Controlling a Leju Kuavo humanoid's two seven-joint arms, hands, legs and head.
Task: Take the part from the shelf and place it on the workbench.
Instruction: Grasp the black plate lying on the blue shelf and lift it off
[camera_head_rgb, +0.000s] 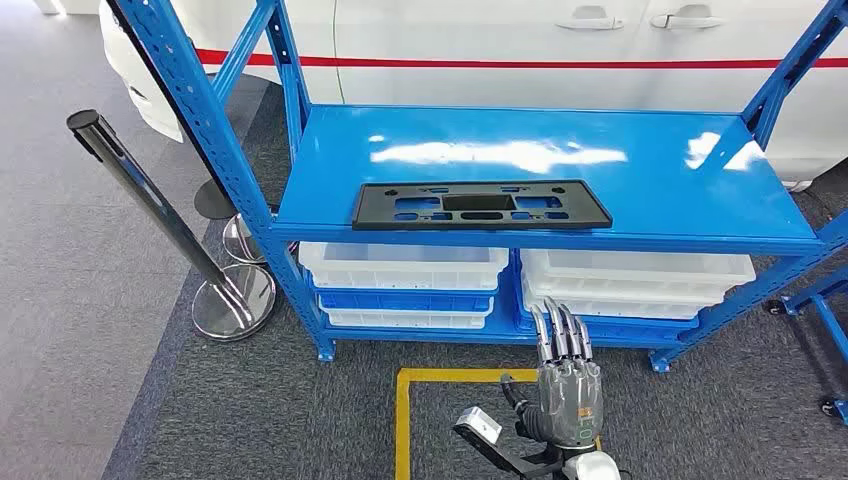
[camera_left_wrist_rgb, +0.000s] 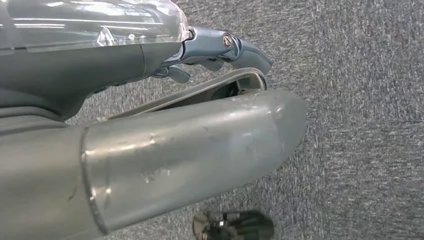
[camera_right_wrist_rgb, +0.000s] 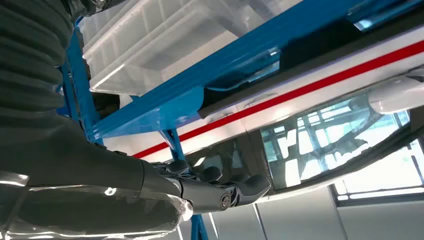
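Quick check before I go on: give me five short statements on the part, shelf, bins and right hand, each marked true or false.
1. The black part lies flat on the shelf. True.
2. The right hand holds the part. False: it is raised in front of the shelf, holding nothing, apart from the part.
3. White bins sit under the shelf. True.
4. The part lies near the shelf's back edge. False: near the front edge.
5. A post stands right of the shelf. False: left.

Black flat part (camera_head_rgb: 481, 204) lies along blue shelf (camera_head_rgb: 650, 175) front edge
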